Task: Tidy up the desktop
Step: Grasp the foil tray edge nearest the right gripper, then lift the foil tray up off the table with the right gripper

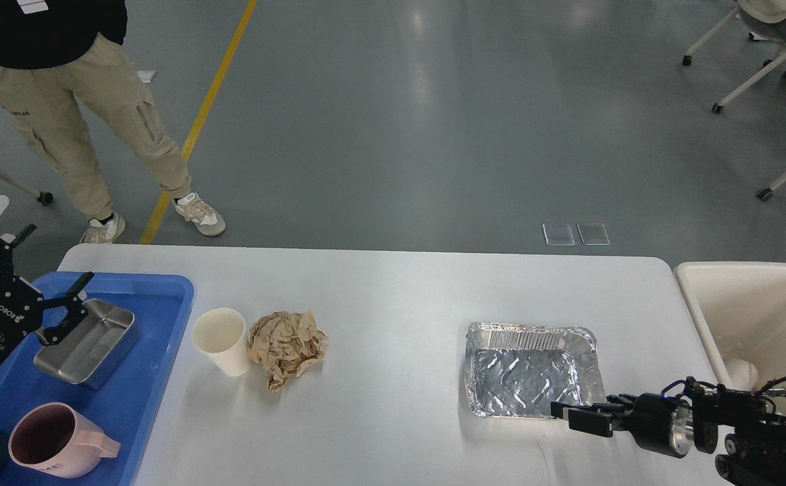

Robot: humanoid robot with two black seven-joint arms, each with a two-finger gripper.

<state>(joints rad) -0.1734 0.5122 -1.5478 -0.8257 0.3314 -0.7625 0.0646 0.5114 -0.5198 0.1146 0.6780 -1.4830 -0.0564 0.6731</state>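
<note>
Desktop [393,297], white and matte with rounded corners, spreads across the lower half of the head view, its far edge running against the grey floor. Near its middle left stands a white paper cup [221,340], tilted a little, with a crumpled ball of brown paper [285,346] touching its right side. Well apart to the right lies an empty foil tray [530,369], open side up.

On the left end of the white surface sits a blue plastic tray [156,304]. Inside it are a shiny metal box [89,343] lying tilted and, nearer the camera, a pink mug [62,441] with its handle pointing right. The left gripper [25,260] hangs over the blue tray with its fingers spread wide; the fingertips are in the air, well above the metal box, and nothing is clamped between the fingers.

The right gripper [572,412] reaches in low from the right, its tip just at the near right corner of the foil tray. Whether its fingers are parted or closed, I cannot tell.

Off the right end stands a cream bin [751,304]. Beyond the far edge, a person in beige trousers [82,128] stands on the floor.
</note>
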